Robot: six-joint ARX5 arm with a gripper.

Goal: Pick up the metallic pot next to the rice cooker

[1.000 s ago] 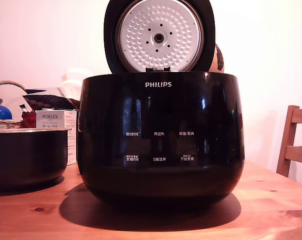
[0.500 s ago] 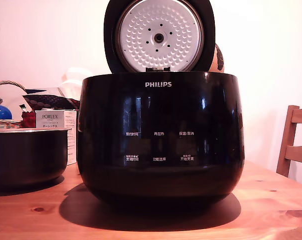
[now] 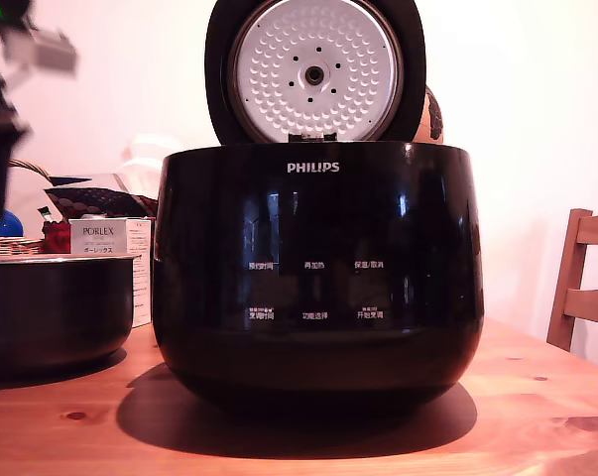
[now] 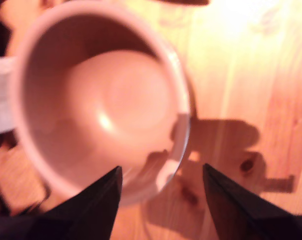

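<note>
Exterior view: the pot (image 3: pixel 56 309) is sitting on the bench (image 3: pixel 299 426) at this view's left, just beside the cooker (image 3: pixel 316 273), whose lid is standing open. A small gap is showing between the two. A blurred part of the arm (image 3: pixel 6 99) is showing at the upper left corner, above and behind the pot; the tool itself is not discernible here. A white box (image 3: pixel 110 238) is standing behind the pot, and a chair (image 3: pixel 584 288) is showing at the right edge.

Wrist view: the tool (image 4: pixel 161 182) is hanging above the pot (image 4: pixel 98 100), looking down into its empty interior. Both fingers are standing well apart and are gripping nothing. The near section of the rim (image 4: pixel 178 145) is lying roughly between the fingertips, though blur is preventing a precise reading.

Progress: the approach appears largely complete. Descent over the rim, closure on the wall and lifting are not yet done; the pot is resting on the bench.
</note>
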